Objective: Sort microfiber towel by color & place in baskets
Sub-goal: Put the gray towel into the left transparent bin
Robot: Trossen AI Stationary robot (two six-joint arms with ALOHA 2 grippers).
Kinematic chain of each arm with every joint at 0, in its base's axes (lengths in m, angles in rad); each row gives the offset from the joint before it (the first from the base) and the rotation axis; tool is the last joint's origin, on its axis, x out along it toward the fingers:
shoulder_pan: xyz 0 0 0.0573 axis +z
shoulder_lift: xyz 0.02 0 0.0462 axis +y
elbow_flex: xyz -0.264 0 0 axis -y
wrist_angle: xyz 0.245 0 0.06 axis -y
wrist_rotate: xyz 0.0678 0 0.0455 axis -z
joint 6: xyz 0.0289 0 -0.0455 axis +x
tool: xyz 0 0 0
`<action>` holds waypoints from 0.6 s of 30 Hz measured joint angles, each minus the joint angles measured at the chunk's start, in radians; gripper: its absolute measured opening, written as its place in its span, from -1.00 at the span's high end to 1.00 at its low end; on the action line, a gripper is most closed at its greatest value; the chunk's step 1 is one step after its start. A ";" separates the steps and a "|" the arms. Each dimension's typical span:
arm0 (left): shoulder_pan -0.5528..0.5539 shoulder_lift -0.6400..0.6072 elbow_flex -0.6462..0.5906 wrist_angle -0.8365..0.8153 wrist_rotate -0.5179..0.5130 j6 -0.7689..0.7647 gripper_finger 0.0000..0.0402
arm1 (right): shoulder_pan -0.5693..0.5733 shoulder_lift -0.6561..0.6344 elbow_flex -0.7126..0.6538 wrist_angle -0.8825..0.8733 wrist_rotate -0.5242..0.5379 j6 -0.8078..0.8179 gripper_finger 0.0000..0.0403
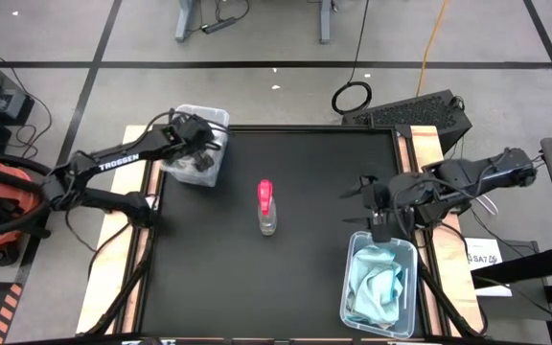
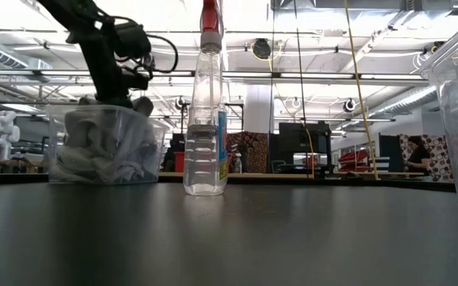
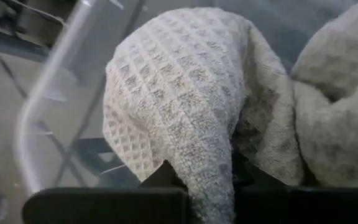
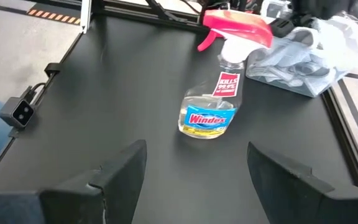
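We find the pale grey-white towels (image 3: 185, 118) bunched inside the far-left basket (image 1: 209, 120), which stands at the far left corner of the black table (image 1: 286, 278); in the left wrist view one waffle-weave cloth rises in a fold over the clear rim, with a second pale cloth just beside it. Our left gripper (image 1: 192, 146) reaches down into this basket, its fingers pressed almost together on that fold, so we judge the cloth pinched and not yet let go. The light blue towels (image 1: 379, 286) lie crumpled in the near-right basket (image 1: 353, 251) at the near right corner of the table. Our right gripper (image 1: 379, 213) hovers just beyond that basket's far edge, with its fingers (image 4: 120, 171) spread wide and nothing between them, facing back across the table. Between the two baskets, near the table's middle, stands a clear spray bottle (image 1: 267, 209) with a pink-red trigger head, upright and well apart from both. We see no loose cloth on the table itself in any view. From this we judge the sorting nearly done: blue is gathered on one side, pale on the other, and what seems left is to release the pinched cloth into its basket and draw the left arm clear.
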 joint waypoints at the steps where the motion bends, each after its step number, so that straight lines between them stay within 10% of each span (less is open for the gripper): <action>1: 0.011 0.012 0.000 0.000 0.022 0.000 0.85 | 0.005 0.005 0.000 0.000 0.000 0.000 -0.34; 18: 0.089 0.057 0.000 -0.003 0.120 0.002 0.65 | 0.024 0.033 0.000 0.000 0.000 0.000 -0.34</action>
